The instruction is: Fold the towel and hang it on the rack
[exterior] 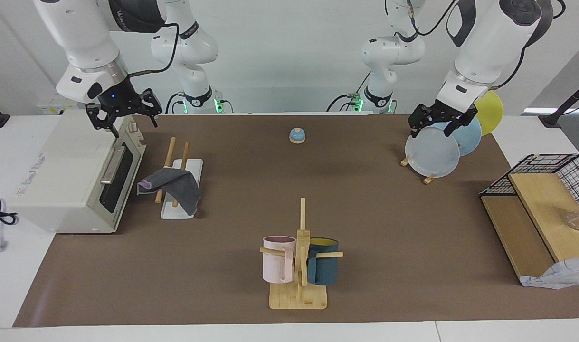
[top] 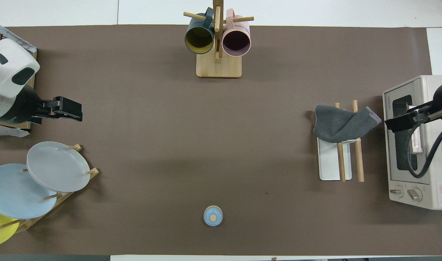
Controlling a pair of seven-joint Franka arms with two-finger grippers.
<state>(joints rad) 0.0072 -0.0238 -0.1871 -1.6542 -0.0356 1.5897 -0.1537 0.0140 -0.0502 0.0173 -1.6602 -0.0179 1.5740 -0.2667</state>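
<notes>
facing view: towel [exterior: 171, 187] lies draped over the two wooden dowels of the rack [exterior: 181, 190], dark grey face up, bunched rather than flat, with a purple corner showing at the end toward the toaster oven [exterior: 75, 175]. one side of the cloth hangs down over the white base at the end of the rack farther from the robots; the dowel ends nearer the robots are bare. rack sits just beside the oven's glass door, at the right arm's end of the table.

right gripper [exterior: 123, 113] is up in the air over the top front edge of the toaster oven, fingers spread wide, holding nothing. towel is below it and apart from it, no contact. overhead view: right gripper [top: 402, 121] shows only as a dark bar over the oven door, with the towel [top: 342, 123] just beside it toward the table's middle; height above the cloth cannot be read from this view.

left gripper [exterior: 442, 121] waits beside the plate stand at the left arm's end, on the side farther from the robots; its fingers look parted and empty, though from this angle that is probably all one can say. overhead view puts it [top: 66, 108] well apart from the rack [top: 338, 159].

also on the mat: mug tree [exterior: 298, 266] with pink and teal mugs, small blue bell [exterior: 297, 135] near the robots.
</notes>
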